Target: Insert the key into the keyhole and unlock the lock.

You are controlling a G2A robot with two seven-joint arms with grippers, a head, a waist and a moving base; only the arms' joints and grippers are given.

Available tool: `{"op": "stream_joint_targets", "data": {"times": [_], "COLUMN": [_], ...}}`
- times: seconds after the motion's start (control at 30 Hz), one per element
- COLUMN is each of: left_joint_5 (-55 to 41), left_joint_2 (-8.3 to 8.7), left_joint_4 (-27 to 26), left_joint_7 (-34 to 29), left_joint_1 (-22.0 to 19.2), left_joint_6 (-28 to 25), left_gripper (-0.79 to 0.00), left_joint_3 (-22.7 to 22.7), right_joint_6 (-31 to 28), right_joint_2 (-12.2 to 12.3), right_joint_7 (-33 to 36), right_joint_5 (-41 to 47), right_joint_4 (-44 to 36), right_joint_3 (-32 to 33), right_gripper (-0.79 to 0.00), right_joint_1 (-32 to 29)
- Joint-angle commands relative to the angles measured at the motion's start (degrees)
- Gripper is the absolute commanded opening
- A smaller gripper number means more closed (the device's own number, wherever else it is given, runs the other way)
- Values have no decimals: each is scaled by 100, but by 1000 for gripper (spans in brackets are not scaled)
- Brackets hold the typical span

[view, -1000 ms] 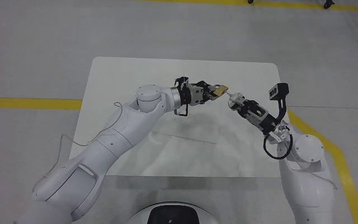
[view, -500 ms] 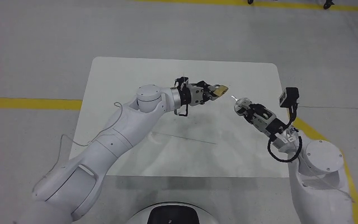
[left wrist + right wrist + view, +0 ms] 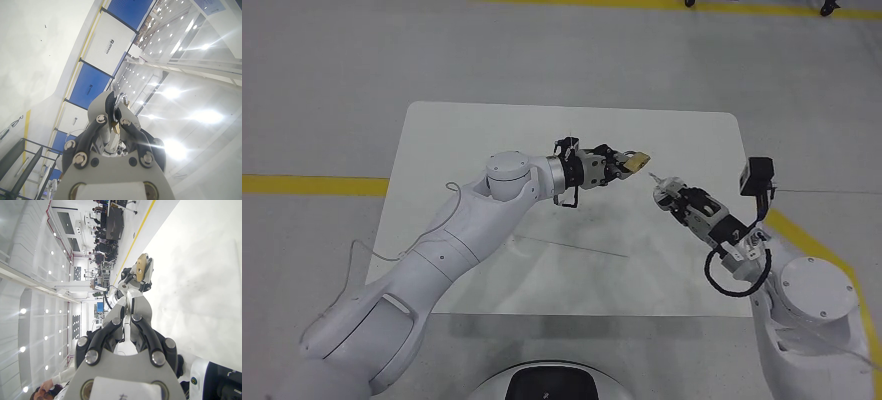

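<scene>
A brass padlock (image 3: 639, 159) hangs above the white table, with my left gripper (image 3: 628, 162) shut on it. In the left wrist view the silver shackle (image 3: 121, 98) pokes out between the shut fingers of the left gripper (image 3: 118, 107). My right gripper (image 3: 662, 187) sits a short gap to the right of the lock, shut on a small silver key (image 3: 653, 178) whose tip points at it. In the right wrist view the padlock (image 3: 141, 266) faces the camera, keyhole (image 3: 139, 271) visible, just beyond the right gripper (image 3: 129, 294). Key and lock are apart.
The white table (image 3: 492, 130) lies bare beneath both arms, its right edge close behind the right arm. Yellow floor tape (image 3: 302, 185) runs along either side of the table.
The right gripper drew back to the right, away from the lock, then edged a little back toward it. The left arm and padlock stayed still.
</scene>
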Motion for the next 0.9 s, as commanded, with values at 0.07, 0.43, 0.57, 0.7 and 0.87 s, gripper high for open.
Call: {"op": "stream_joint_targets", "data": {"times": [0.07, 0.43, 0.57, 0.7, 0.87], "left_joint_5": [0, 0, 0, 0, 0], "left_joint_2": [0, 0, 0, 0, 0], "left_joint_4": [0, 0, 0, 0, 0], "left_joint_7": [0, 0, 0, 0, 0], "left_joint_1": [0, 0, 0, 0, 0], "left_joint_6": [0, 0, 0, 0, 0], "left_gripper": [-785, -785, -785, -785, -785], "left_joint_3": [0, 0, 0, 0, 0], "right_joint_6": [173, 841, 1006, 1121, 1230], "right_joint_2": [8, 26, 32, 34, 47], "right_joint_7": [-63, -267, -335, -431, -417], "right_joint_5": [-41, -171, -210, -204, -210], "right_joint_4": [-15, 187, 263, 344, 402], "right_joint_3": [-113, -525, -629, -657, -705], "right_gripper": [-785, -785, -785, -785, -785], "right_joint_1": [123, 673, 812, 911, 976]}}
